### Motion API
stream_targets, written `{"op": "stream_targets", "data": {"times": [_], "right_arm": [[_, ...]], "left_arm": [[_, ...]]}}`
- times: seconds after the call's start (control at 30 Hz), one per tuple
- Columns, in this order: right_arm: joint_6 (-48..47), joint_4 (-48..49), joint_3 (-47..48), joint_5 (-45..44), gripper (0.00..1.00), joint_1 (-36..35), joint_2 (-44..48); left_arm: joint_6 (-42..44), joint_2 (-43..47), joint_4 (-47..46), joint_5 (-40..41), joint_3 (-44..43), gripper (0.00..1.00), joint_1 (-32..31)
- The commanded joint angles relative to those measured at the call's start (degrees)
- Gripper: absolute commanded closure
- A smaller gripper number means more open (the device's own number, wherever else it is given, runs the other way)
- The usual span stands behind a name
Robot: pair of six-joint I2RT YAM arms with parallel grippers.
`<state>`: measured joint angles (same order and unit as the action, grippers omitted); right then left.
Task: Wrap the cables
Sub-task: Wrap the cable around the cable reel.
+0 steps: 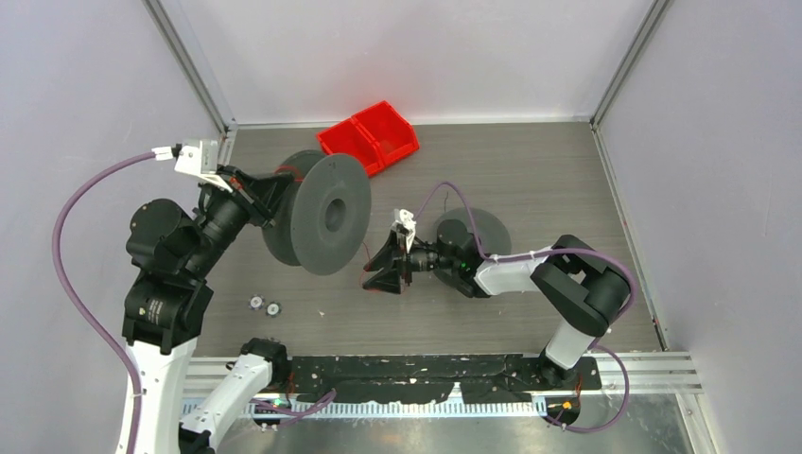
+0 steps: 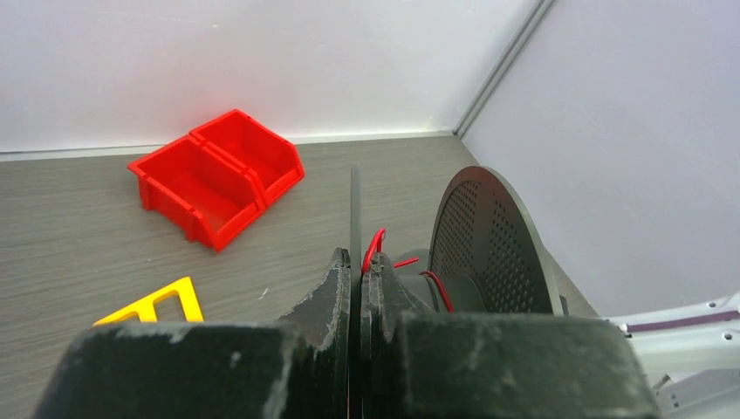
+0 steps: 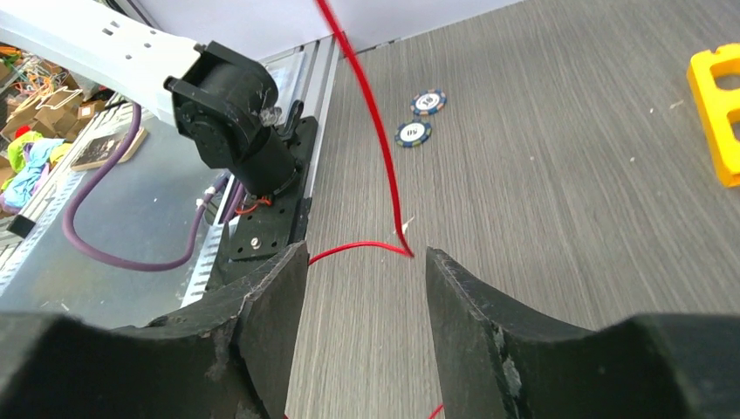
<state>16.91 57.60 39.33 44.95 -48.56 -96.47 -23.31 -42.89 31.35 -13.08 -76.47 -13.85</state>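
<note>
Top external, red bins (image 1: 390, 156): two joined, far on worktop (image 1: 530, 180); only red bottoms show inside.
Left fingers (image 2: 327, 297): pinching the spool (image 2: 355, 209) by its flange.
Right fingers (image 3: 270, 305): spread, red cable (image 3: 384, 157) between.

red cable (image 3: 373, 127): top end cropped | yellow block (image 3: 709, 105): right side cropped

Overall level: bright, even light is recorded in all three views.
Shadows: soft, pale shadows are cast on the table (image 1: 539, 170) beneath the spool (image 1: 326, 213) and beside the red bins (image 1: 369, 140).
Colour cast: a faint lavender tint is carried by the white walls (image 1: 416, 47).
Focus, left wrist: the left gripper (image 2: 356, 262) is rendered soft; the bins are sharp.
Focus, right wrist: the right gripper (image 3: 365, 253) is slightly blurred; the cable (image 3: 377, 131) and table grain are sharp.
Distortion: wall posts (image 1: 189, 66) are splayed outward in the top view.
</note>
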Motion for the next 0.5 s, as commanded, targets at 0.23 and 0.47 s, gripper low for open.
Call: {"op": "stream_targets", "data": {"times": [0.23,0.47], "right_arm": [[0.76,2.89,-2.12,2.19,0.34,0.19,-0.86],[1.12,2.92,-2.17,3.35,0.33,0.00,-2.60]], "left_arm": [[-0.15,1.14,-4.59,3.53,-2.85,1.00,0.14],[-0.64,1.41,-5.34,3.66,-2.27,1.00,0.14]]}}
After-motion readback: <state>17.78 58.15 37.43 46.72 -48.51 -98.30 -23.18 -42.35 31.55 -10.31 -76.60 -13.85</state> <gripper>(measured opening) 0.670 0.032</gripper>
